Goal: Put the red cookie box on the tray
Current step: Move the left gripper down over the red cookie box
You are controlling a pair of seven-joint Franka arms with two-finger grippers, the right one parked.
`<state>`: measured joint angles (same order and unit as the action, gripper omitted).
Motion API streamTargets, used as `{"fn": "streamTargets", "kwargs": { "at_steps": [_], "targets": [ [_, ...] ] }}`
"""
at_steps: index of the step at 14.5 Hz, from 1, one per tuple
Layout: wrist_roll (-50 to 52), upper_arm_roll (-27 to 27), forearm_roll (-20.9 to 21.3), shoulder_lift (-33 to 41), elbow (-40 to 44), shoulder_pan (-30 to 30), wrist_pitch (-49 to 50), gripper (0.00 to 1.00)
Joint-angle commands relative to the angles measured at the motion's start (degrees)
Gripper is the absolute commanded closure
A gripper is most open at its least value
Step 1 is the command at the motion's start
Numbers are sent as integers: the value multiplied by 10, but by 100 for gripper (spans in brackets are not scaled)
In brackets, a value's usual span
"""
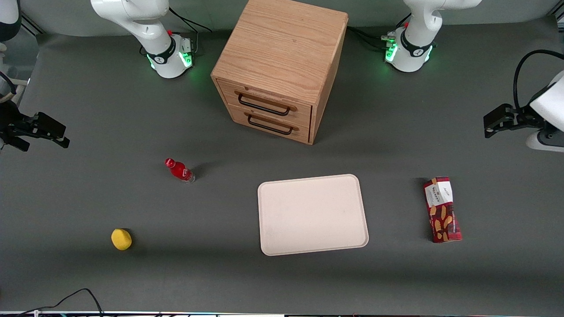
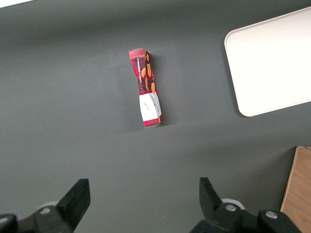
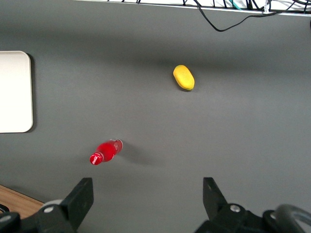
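Red cookie box [image 1: 442, 210] flat on the grey surface [image 1: 88, 198], beside the cream tray [image 1: 312, 214] but apart from it, toward the working arm's end. Gripper [image 2: 143, 201] raised above, fingers [image 2: 77, 199] spread wide, holding nothing.

Red cookie box [image 1: 442, 210] flat on table, beside empty tray [image 1: 312, 214], apart.

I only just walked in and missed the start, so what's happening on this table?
Nothing is being held yet. The left arm's gripper is open, up off the table at the working arm's end, above the red cookie box. That box lies flat on the table beside the tray, apart from it. The tray has nothing on it, so the box is not yet placed.
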<state>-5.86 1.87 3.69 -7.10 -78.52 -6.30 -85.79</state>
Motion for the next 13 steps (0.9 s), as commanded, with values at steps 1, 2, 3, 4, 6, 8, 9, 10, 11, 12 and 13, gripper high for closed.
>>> {"fn": "streamTargets", "kwargs": {
  "at_steps": [1, 2, 3, 4, 6, 8, 9, 10, 11, 12, 13],
  "targets": [
    [-38, -2, -6, 6, 11, 9, 16, 0],
    [-51, -2, -7, 3, 15, 9, 15, 0],
    [-56, 0, -6, 2, 14, 10, 13, 0],
    [-65, 1, -8, -1, 13, 13, 3, 0],
    [-69, 1, -11, -20, 9, 28, -1, 0],
    [-65, 1, -11, -49, 10, 31, -11, 0],
    [-59, 1, -11, -75, 8, 33, -31, 0],
    [-59, 1, -11, -105, 8, 35, -52, 0],
    [-59, 1, -11, -128, 7, 44, -78, 0],
    [-60, 1, -11, -148, 4, 50, -103, 0],
    [-60, 1, -11, -167, 2, 51, -125, 0]
  ]
}}
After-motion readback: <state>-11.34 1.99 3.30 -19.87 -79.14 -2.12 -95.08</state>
